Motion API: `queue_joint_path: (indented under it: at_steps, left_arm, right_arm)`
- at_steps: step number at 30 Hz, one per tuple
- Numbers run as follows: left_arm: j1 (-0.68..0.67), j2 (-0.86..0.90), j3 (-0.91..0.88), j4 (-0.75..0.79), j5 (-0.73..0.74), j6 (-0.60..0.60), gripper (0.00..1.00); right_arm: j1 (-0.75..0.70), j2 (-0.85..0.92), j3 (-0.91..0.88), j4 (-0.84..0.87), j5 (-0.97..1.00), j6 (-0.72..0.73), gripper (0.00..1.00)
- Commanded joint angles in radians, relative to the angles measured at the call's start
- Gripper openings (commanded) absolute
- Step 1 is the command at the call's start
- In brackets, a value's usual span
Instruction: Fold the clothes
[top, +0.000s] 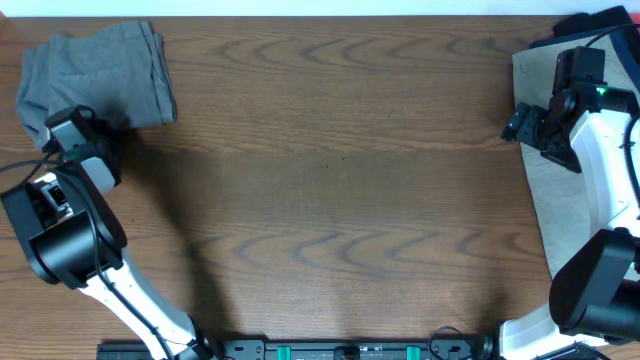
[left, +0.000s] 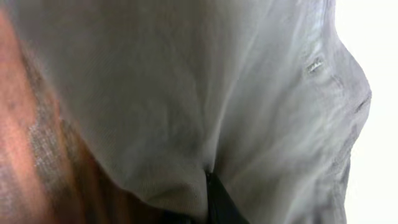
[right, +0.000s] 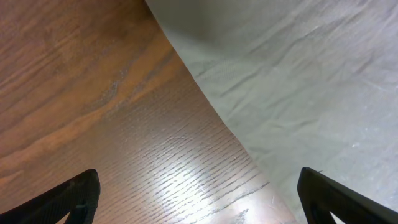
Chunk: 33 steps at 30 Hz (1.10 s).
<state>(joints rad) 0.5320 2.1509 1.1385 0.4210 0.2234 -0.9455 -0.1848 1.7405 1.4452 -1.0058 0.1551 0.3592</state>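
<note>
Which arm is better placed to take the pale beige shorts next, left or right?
Right. The right hand hangs open over the edge of the beige shorts. The left hand is far off on the opposite side, at the grey shorts.

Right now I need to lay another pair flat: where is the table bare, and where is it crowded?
The table is bare wood across its middle, from the grey shorts and left gripper in the far-left corner to the beige cloth along the right edge. Crowded: that corner, and the right side, where the open right gripper hangs at its edge.
</note>
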Motion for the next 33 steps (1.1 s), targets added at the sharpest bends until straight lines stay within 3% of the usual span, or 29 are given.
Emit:
queue_joint_path:
  at_steps: [1, 5, 10, 14, 27, 33]
  left_arm:
    - [0.038, 0.019, 0.014, -0.038, 0.107, 0.109, 0.06]
    - [0.096, 0.019, 0.014, -0.084, 0.205, 0.116, 0.06]
    - [0.139, 0.019, 0.014, -0.123, 0.319, 0.242, 0.06]
    - [0.137, 0.019, 0.014, -0.158, 0.307, 0.307, 0.06]
    - [0.008, 0.019, 0.014, -0.018, 0.122, 0.321, 0.06]
    - [-0.008, 0.021, 0.072, -0.007, 0.127, 0.32, 0.06]
  right_arm:
    - [-0.004, -0.014, 0.01, 0.0, 0.013, -0.001, 0.99]
    - [-0.004, -0.014, 0.01, 0.0, 0.013, -0.001, 0.99]
    - [-0.004, -0.014, 0.01, 0.0, 0.013, -0.001, 0.99]
    - [-0.004, -0.014, 0.01, 0.0, 0.013, -0.001, 0.99]
    - [-0.004, -0.014, 0.01, 0.0, 0.013, -0.001, 0.99]
    - [-0.004, -0.014, 0.01, 0.0, 0.013, -0.001, 0.99]
